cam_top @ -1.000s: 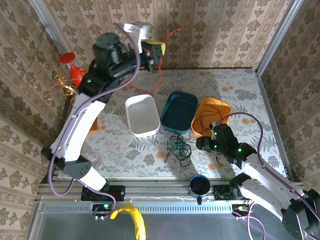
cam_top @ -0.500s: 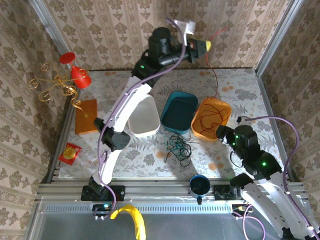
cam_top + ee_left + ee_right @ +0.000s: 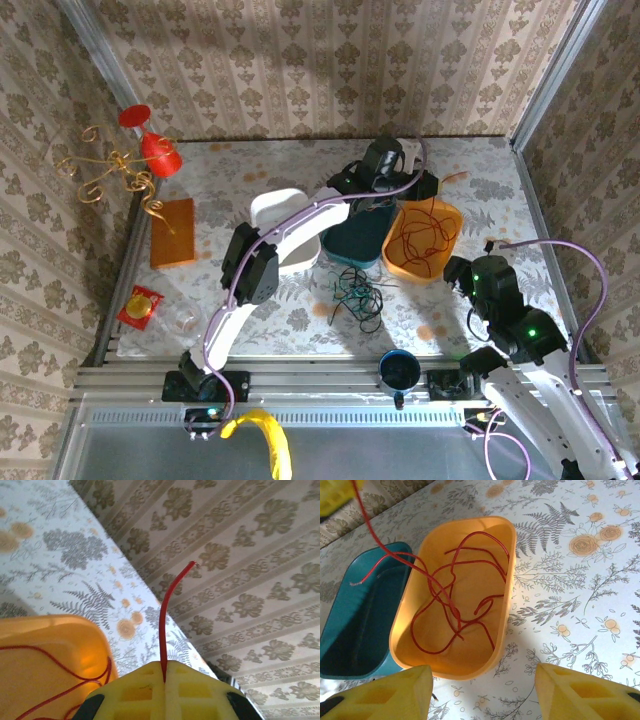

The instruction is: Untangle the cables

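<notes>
Left claw (image 3: 165, 674): pads pressed together on the red cable (image 3: 162, 620); a short end is seen poking past the fingers toward the wall. The left arm is stretched far forward and to the right across the table (image 3: 480, 180). Its forearm is laid over the white bin (image 3: 272, 212) and the teal bin (image 3: 352, 248), and its wrist is held at the far edge of the orange bin (image 3: 455, 216). From the claw the cable drops into the orange bin, where most of it is coiled loosely. One loose end is draped over the teal bin.

Right claw (image 3: 484, 670): fingers held well apart with nothing between them, pointed down at the near edge of the orange bin. The right arm is folded at the near right.

Black and green cables (image 3: 355, 295) are found tangled on the table just near of the teal bin.
</notes>
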Motion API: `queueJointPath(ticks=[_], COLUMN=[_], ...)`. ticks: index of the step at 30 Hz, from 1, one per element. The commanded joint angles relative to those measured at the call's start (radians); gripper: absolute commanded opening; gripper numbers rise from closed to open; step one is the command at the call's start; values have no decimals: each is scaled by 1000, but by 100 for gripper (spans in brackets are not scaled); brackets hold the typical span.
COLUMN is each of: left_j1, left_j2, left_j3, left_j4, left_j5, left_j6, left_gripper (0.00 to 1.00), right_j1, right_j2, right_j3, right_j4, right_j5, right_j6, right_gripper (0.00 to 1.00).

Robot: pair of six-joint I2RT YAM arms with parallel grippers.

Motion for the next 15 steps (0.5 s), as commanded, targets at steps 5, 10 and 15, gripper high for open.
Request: queueJointPath(ticks=[5,10,15], left_j1=[-15,-40,-80], left_j2=[51,107,205], left_j3=[-4,65,220], left_j4=[-62,-231,-459], left_j5=[-107,-230,-390], left_j6=[41,136,209], left_gripper=[0,0,0], right_j1=[-8,-7,-7], right_j2=[24,30,30], right_j3=[18,5,5], right_j4=[-18,-14,-13], right_j5=[-18,-47,-57], right_j6=[-24,-24,-21], right_gripper=[59,59,59])
